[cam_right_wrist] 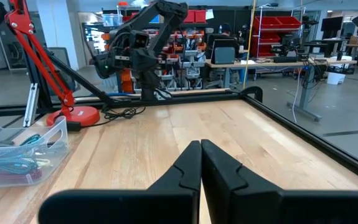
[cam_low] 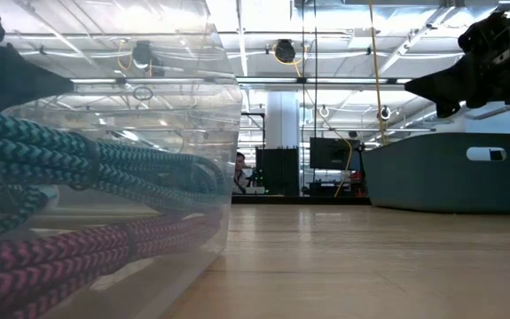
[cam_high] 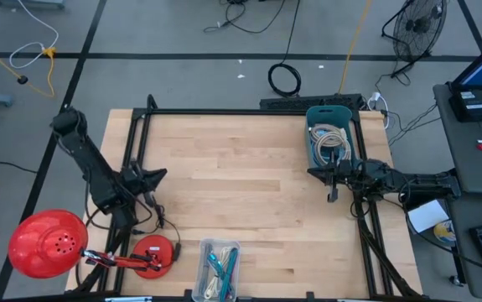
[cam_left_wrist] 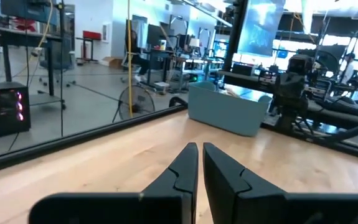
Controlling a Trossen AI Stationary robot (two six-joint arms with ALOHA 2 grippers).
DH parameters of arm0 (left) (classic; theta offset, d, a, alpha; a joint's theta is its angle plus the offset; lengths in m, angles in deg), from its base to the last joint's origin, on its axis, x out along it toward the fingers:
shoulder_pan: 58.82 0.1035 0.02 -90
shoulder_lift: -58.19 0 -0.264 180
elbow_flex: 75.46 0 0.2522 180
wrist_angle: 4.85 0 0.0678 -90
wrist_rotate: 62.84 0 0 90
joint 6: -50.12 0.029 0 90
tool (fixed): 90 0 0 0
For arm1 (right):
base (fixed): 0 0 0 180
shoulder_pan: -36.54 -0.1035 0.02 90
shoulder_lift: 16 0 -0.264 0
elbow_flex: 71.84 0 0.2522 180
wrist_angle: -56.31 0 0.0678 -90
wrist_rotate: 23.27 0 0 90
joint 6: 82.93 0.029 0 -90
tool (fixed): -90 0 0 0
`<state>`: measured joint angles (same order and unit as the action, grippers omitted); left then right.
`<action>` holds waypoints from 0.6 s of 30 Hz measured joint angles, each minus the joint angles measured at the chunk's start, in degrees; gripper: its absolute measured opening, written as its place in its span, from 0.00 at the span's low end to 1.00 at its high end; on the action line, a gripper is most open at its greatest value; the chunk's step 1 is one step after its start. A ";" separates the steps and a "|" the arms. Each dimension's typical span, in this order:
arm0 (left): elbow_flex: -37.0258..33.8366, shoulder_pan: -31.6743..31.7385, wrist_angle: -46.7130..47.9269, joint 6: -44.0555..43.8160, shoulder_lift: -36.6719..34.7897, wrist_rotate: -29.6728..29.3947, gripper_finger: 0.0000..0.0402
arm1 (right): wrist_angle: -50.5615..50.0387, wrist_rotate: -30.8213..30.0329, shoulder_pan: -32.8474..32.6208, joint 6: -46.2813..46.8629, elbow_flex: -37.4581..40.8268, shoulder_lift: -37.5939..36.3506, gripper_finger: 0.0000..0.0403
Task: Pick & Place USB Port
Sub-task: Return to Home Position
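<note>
Behind the wall of the transparent bin (cam_low: 192, 97), blurred cables (cam_low: 77, 164); left hand (cam_left_wrist: 200, 150), right hand (cam_right_wrist: 200, 146) pressed together.

Pale wooden plank tabletop (cam_high: 249, 184) within a black metal frame (cam_high: 224, 111). Far right: slate-blue plastic bin (cam_high: 309, 138) holding cream and light-brown cables (cam_high: 333, 143). Near centre: clear plastic bin (cam_low: 210, 97) holding teal braided cables (cam_low: 77, 164), black-flecked, and a magenta braided cable (cam_low: 77, 252). Near left: red desk lamp (cam_high: 46, 243).

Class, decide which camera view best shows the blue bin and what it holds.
The high view: it looks straight down into the blue bin, showing pale cables coiled inside. The low and left wrist views show mainly its outer wall; the right wrist view misses it.
</note>
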<state>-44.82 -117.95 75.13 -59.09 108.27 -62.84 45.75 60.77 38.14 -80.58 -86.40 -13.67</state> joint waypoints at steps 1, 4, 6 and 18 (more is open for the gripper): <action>0.67 0.04 -2.58 3.03 0.73 -0.03 0.06 | 0.02 0.00 0.00 0.00 0.00 0.00 0.00; 4.65 1.27 -8.91 15.00 2.31 -0.01 0.06 | 0.02 0.00 0.00 -0.01 0.02 0.00 0.00; 7.95 2.42 -11.29 22.79 2.71 0.03 0.06 | 0.03 0.00 0.00 0.00 0.00 0.00 0.00; 9.89 10.84 -42.95 62.33 2.75 9.67 0.06 | 0.06 0.00 0.00 0.00 0.00 0.00 0.00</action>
<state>-34.93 -107.11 32.19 3.25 111.02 -53.17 45.81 60.77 38.14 -80.58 -86.40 -13.67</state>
